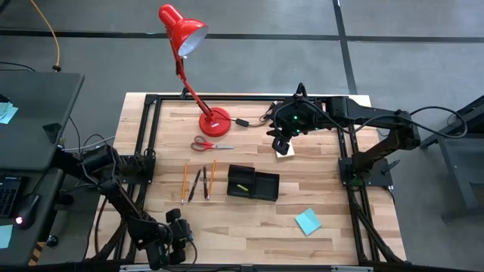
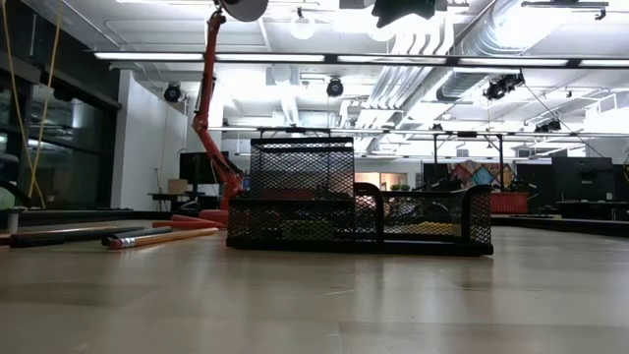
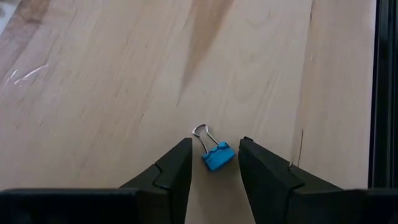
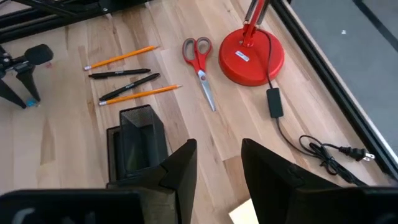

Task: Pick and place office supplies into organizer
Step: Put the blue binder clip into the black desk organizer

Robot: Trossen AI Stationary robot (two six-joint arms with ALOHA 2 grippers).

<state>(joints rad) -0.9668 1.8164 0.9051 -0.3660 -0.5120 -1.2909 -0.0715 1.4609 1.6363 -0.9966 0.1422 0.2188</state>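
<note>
Blue metal binder clip (image 3: 217,156) lies on the pale wooden table (image 1: 249,215) between the parted fingers of the left gripper (image 1: 178,233) at the near edge. Farther in, two orange-yellow pencils (image 1: 184,182) and two dark pens (image 1: 195,184) lie beside the black mesh organizer (image 1: 252,183); red-handled scissors (image 1: 211,144) rest beyond. The right gripper (image 1: 281,145), fingers apart and empty, hovers over a pale yellow sticky-note pad (image 1: 286,153).

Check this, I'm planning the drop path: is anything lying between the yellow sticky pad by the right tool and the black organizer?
Nothing visible. Bare wood separates the yellow pad from the organizer; scissors and lamp base sit off to the side. The right tool hangs open above the pad.
</note>
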